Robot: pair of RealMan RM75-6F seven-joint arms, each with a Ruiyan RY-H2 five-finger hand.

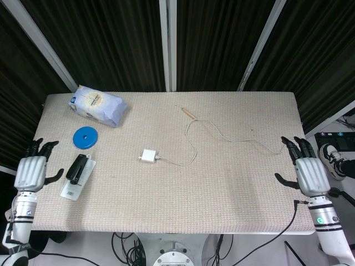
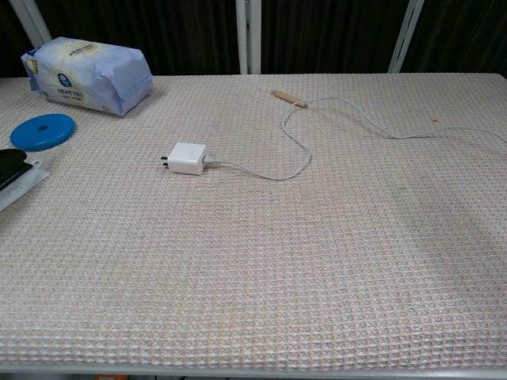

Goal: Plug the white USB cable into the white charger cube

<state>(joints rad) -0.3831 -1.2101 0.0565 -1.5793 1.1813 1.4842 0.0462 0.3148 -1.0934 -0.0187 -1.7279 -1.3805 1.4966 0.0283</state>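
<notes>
The white charger cube (image 1: 148,155) (image 2: 187,158) lies on the woven table mat, left of centre. The white USB cable (image 1: 192,145) (image 2: 295,144) runs from the cube's right side, its plug seated in the cube, then loops back and trails off to the right edge. My left hand (image 1: 30,172) hangs at the table's left edge, fingers spread, holding nothing. My right hand (image 1: 308,173) is at the right edge, also spread and empty. Neither hand shows in the chest view.
A white and blue bag (image 1: 97,105) (image 2: 85,65) lies at the back left. A blue disc (image 1: 85,137) (image 2: 42,131) sits in front of it. A black stapler on a white card (image 1: 77,169) lies near the left edge. A small wooden stick (image 1: 189,113) (image 2: 288,97) rests at the back.
</notes>
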